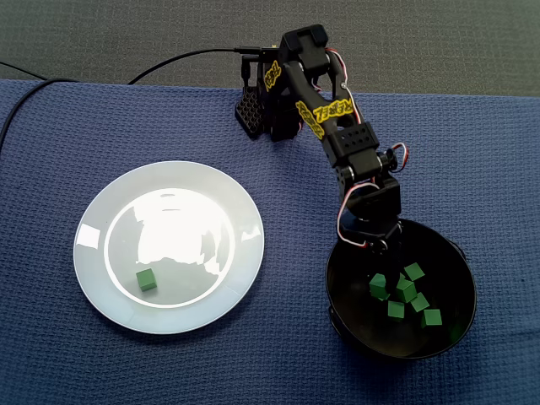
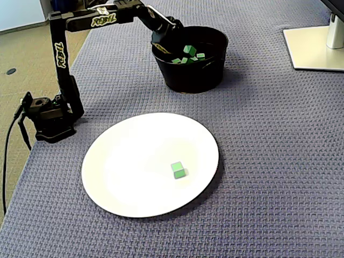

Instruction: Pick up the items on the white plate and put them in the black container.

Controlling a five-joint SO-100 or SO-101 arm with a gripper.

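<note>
Inside the black container (image 1: 467, 283), well in from the worktop (image 1: 472, 126) edge where the arm (image 1: 337, 126) is based, the end effector (image 1: 377, 263) dips among loose green cubes (image 1: 413, 295); whether it is apart or clamped cannot be told. 1 green cube (image 1: 147, 280) lies on the white plate (image 1: 101, 291), near the plate's rim.

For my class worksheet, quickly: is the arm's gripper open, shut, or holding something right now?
Gripper: cannot be told; its fingertips are hidden by the wrist, inside the black container.
</note>
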